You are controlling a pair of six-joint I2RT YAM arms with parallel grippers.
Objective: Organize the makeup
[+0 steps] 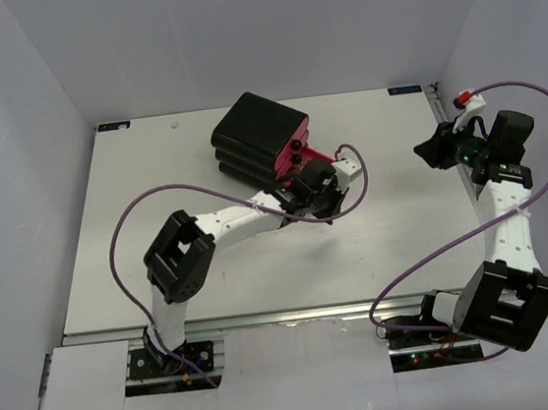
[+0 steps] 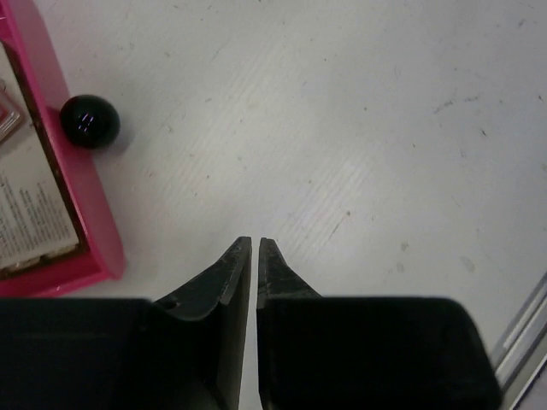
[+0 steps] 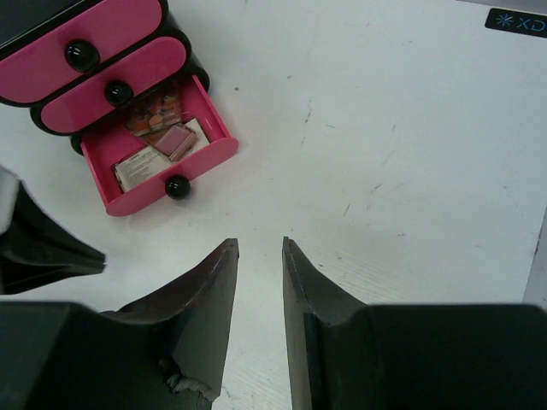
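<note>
Makeup lies in the open bottom pink drawer of the black box: a flat pink palette, a pale flat case and orange-toned pieces. My left gripper is shut and empty, well above the table. It hovers in front of the drawer's black knob, a short way off it. A printed flat item shows inside the drawer. My right gripper hangs high at the right, jaws a little apart with nothing between them. From above, the left gripper is beside the drawer and the right gripper is far right.
Two upper pink drawers of the box are closed, each with a black knob. A purple cable loops by the left wrist. The table's right edge runs close to the right arm. White walls enclose the table.
</note>
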